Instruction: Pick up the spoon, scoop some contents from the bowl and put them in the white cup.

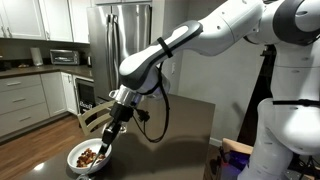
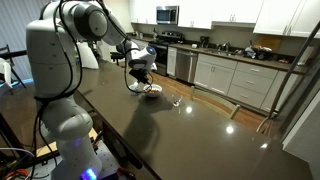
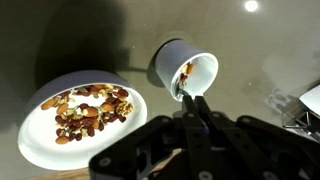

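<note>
The spoon [image 3: 190,94] sits at the centre of the wrist view. Its thin handle is pinched between the clenched jaws of the gripper [image 3: 196,108], and its tip reaches into the white cup [image 3: 168,58], where a few reddish-brown pieces show. Just left of the cup, the bowl [image 3: 35,143] holds the contents [image 3: 90,108]. Both stand on the dark bench [image 3: 270,55]. In an exterior view the arm [image 1: 200,38] reaches down from the upper right toward the bowl at lower left.

Wrist view: hand [image 3: 193,103] covers spoon [image 3: 184,86] handle and bowl [image 3: 35,150] near rim. In an exterior view contents [image 2: 152,90] too small to resolve.
</note>
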You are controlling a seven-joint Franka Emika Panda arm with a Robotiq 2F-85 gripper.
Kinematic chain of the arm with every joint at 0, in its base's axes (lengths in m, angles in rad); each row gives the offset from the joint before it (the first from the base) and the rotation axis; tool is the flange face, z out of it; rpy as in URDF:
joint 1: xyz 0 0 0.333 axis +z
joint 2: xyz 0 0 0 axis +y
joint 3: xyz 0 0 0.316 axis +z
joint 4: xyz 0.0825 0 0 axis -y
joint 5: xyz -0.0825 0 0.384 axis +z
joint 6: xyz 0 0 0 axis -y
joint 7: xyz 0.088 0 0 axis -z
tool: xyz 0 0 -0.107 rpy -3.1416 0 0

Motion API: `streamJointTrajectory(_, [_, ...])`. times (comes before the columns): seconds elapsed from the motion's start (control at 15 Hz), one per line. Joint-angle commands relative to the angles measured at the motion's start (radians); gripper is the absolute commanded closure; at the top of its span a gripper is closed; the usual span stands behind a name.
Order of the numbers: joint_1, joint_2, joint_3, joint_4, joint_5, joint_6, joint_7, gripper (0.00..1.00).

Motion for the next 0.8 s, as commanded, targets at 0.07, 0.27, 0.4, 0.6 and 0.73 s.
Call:
streamJointTrajectory(0.07, [0.007,-0.013,0.009,-0.017,-0.080,0.084,0.023,0.96])
streamJointTrajectory(0.27, [0.006,-0.015,0.019,-0.021,-0.107,0.117,0.025,0.96])
streamJointTrajectory(0.4, [0.003,-0.018,0.027,-0.020,-0.106,0.118,0.022,0.96])
streamJointTrajectory(0.6, [0.002,-0.024,0.035,-0.022,-0.099,0.113,0.019,0.96])
streamJointTrajectory(0.73, [0.000,-0.032,0.040,-0.023,-0.091,0.101,0.015,0.96])
